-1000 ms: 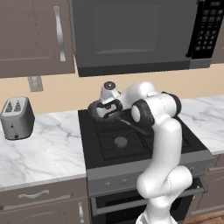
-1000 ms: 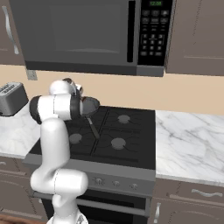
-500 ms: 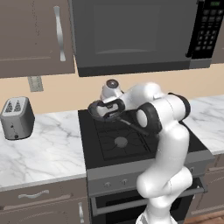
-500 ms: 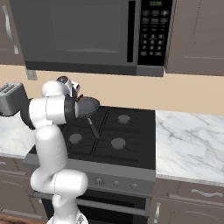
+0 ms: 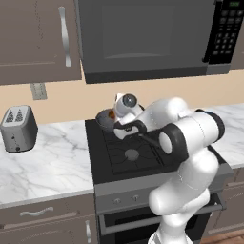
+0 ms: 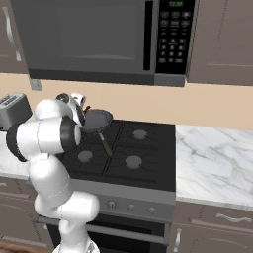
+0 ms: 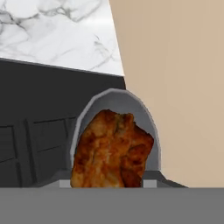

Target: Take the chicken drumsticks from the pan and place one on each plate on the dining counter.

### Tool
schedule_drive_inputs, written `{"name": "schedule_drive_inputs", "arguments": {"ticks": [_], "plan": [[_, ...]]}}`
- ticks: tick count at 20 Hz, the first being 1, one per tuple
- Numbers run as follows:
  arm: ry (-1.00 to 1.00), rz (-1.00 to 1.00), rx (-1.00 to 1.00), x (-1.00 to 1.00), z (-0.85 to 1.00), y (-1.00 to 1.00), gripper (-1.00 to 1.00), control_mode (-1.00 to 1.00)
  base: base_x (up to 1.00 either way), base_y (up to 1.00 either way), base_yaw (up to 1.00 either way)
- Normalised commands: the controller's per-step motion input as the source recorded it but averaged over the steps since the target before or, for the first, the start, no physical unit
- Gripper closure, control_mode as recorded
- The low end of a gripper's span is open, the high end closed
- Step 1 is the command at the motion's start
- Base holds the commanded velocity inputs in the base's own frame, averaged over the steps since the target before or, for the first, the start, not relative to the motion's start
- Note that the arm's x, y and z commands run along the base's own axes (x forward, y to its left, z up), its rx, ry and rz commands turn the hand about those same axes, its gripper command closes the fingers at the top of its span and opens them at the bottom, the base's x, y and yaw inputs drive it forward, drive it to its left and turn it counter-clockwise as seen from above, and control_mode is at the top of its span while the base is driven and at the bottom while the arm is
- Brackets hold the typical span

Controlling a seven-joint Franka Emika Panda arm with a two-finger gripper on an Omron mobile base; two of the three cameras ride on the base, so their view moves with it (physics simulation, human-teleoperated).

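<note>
The dark pan (image 5: 104, 120) sits on the stove's back left burner, its thin handle (image 6: 105, 144) pointing forward. My gripper (image 5: 114, 116) reaches in over the pan's rim from the right. In the hand view an orange-brown chicken drumstick (image 7: 111, 151) sits very close between the fingertips, with the pan's grey rim (image 7: 118, 93) arching behind it. A bit of the drumstick (image 5: 111, 114) shows at the pan's edge, and a reddish tip of the drumstick (image 6: 88, 107) shows just above the pan (image 6: 97, 120). The fingers appear shut on it. The plates and dining counter are out of view.
A black stove top (image 5: 136, 155) with several burners lies below a microwave (image 5: 143, 38). A silver toaster (image 5: 18, 128) stands on the marble worktop (image 5: 52, 157) at left. The beige wall (image 7: 175, 87) is right behind the pan. More marble worktop (image 6: 212, 163) lies right of the stove.
The arm's elbow and upper links have swung outward and lower, while the hand has stayed at the pan, shifting only slightly. The pan has not moved.
</note>
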Motion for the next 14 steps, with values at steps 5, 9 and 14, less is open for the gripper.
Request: {"name": "schedule_drive_inputs", "arguments": {"ticks": [5,9,14], "plan": [[0.0,0.0,0.1,-0.62,0.58,0.0,1.0,-1.0,0.0,0.0,0.0],[0.0,0.0,0.12,-0.77,0.52,-0.02,1.0,-1.0,0.0,0.0,0.0],[0.0,-0.02,0.12,-0.95,0.4,-0.08,1.0,-1.0,0.0,0.0,0.0]]}}
